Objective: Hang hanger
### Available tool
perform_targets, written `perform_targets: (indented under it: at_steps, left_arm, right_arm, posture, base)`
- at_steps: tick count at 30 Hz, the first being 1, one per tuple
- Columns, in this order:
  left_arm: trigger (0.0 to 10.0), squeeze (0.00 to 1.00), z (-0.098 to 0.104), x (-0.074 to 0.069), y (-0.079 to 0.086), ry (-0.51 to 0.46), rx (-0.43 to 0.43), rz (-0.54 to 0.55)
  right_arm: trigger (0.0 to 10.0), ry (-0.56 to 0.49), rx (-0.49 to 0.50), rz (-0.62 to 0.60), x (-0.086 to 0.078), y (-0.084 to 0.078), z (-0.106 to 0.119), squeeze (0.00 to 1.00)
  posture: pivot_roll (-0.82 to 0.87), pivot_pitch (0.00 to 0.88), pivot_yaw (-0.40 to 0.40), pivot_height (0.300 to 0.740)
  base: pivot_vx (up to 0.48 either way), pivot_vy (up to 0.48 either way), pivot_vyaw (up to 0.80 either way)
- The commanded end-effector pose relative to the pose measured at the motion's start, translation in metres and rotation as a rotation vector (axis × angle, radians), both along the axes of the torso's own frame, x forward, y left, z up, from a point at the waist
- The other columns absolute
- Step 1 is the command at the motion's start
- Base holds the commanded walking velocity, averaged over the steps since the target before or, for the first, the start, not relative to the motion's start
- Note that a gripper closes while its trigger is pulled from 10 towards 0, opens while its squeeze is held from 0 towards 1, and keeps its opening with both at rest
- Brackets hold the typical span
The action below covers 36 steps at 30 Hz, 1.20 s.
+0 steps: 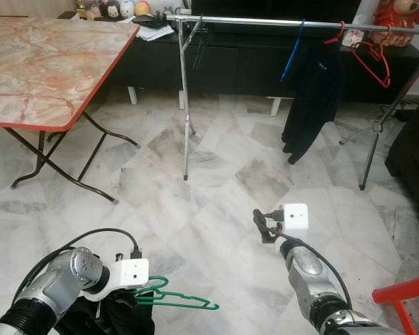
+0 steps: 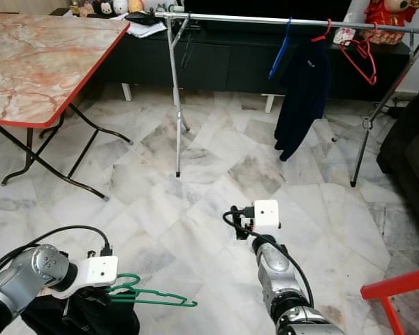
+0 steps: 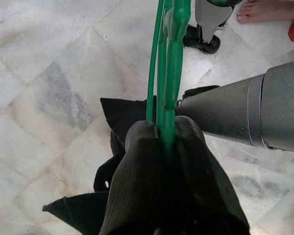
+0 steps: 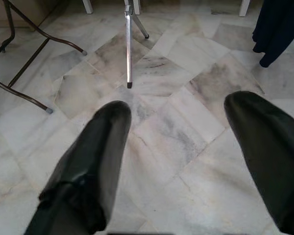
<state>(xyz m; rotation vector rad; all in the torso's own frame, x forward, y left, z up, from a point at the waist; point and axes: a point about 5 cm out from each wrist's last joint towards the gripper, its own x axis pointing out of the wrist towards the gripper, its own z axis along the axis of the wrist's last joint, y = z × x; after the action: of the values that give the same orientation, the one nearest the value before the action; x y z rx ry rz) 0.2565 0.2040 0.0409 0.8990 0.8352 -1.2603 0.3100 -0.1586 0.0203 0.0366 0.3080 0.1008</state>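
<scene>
Left gripper [image 3: 164, 142] low at the robot's left, fingers clamped together on the green hanger [image 1: 178, 299], which carries a black garment [image 3: 122, 196] drooping below the grip; hanger sticks out roughly level toward the robot's right, hook end near the wrist camera box. Right gripper [image 4: 179, 152] held out in front over the marble floor [image 1: 216, 202], fingers spread wide apart, nothing between them. Clothes rack [image 1: 265, 22] stands well ahead across the floor, rail running left to right on splayed metal legs; on it a blue hanger [image 1: 291, 52] with a dark garment [image 1: 311, 98] beside it, and a red hanger [image 1: 372, 59] further right. Green hanger is well apart from the rail, not yet hung. Folding table [image 1: 42, 63] with marble-pattern top and red edge at the left. Red frame corner [image 1: 405, 293] at lower right. A person's bare foot [image 3: 267, 11] on the floor in the left wrist view
</scene>
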Motion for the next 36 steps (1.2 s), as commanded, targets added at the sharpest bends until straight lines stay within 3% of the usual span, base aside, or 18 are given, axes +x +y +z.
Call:
perform_targets:
  at_steps: [1,12,13,14,15,16,18,20,21,22,23,28,36]
  left_arm:
    - [10.0,0.00,0.005,0.002,0.000,-0.014,-0.021,0.003]
    - [10.0,0.00,0.005,0.003,0.000,-0.015,-0.019,0.002]
    - [10.0,0.00,0.005,0.003,0.000,-0.016,-0.019,0.002]
    - [10.0,0.00,0.005,0.003,0.000,-0.016,-0.019,0.002]
    - [10.0,0.00,0.005,0.003,0.000,-0.016,-0.019,0.002]
    - [10.0,0.00,0.006,0.004,0.000,-0.019,-0.019,0.000]
    - [10.0,0.00,0.007,0.004,0.001,-0.020,-0.019,-0.001]
    - [10.0,0.00,0.013,0.006,0.001,-0.030,-0.025,-0.013]
    - [10.0,0.00,0.013,0.006,0.001,-0.030,-0.025,-0.013]
    - [10.0,0.00,0.022,0.009,-0.001,-0.039,-0.054,-0.018]
    - [10.0,0.00,0.026,0.011,-0.003,-0.042,-0.075,-0.018]
    - [10.0,0.00,0.047,0.017,-0.013,-0.063,-0.145,-0.045]
    - [10.0,0.00,0.064,0.016,-0.023,-0.069,-0.165,-0.109]
  right_arm:
    - [0.0,0.006,-0.006,0.017,0.000,0.002,-0.001,0.00]
    - [0.0,0.011,-0.010,0.040,-0.001,0.003,-0.001,0.00]
    - [2.3,0.011,-0.015,0.055,0.000,0.004,-0.001,0.00]
    - [6.6,0.012,-0.020,0.072,0.000,0.005,-0.001,0.00]
    - [6.6,0.014,-0.023,0.084,0.000,0.005,-0.001,0.00]
    - [10.0,0.016,-0.021,0.183,0.000,0.012,0.000,0.00]
    - [10.0,0.017,-0.021,0.223,0.000,0.014,0.001,0.00]
    - [10.0,0.010,-0.048,0.432,-0.003,0.024,0.003,0.00]
    - [10.0,0.010,-0.048,0.432,-0.003,0.024,0.003,0.00]
    - [10.0,0.016,-0.060,0.647,-0.008,0.028,0.006,0.00]
    - [10.0,0.028,-0.072,0.751,-0.011,0.028,0.006,0.00]
    - [10.0,0.075,-0.114,1.079,-0.022,0.013,0.015,0.00]
    - [10.0,0.115,-0.093,1.258,-0.026,-0.002,0.028,0.00]
  posture:
    - [0.04,0.060,-0.055,0.740]
    - [0.04,0.059,-0.053,0.740]
    - [0.04,0.060,-0.054,0.740]
    - [0.04,0.060,-0.054,0.740]
    - [0.04,0.060,-0.054,0.740]
    - [0.04,0.060,-0.054,0.740]
    - [0.04,0.060,-0.054,0.740]
    - [0.04,0.060,-0.054,0.740]
    - [0.04,0.060,-0.054,0.740]
    - [0.04,0.059,-0.056,0.740]
    - [0.04,0.059,-0.057,0.740]
    - [0.04,0.055,-0.058,0.740]
    - [0.04,0.054,-0.059,0.740]
  base:
    - [0.000,0.000,0.00]
    - [0.000,0.000,0.00]
    - [0.000,0.000,0.00]
    - [0.000,0.000,0.00]
    - [0.000,0.000,0.00]
    - [0.000,0.000,0.00]
    - [0.000,0.000,0.00]
    - [0.000,0.000,0.00]
    - [0.000,0.000,0.00]
    - [0.000,0.000,0.00]
    - [0.000,0.000,0.00]
    - [0.000,0.000,0.00]
    - [0.000,0.000,0.00]
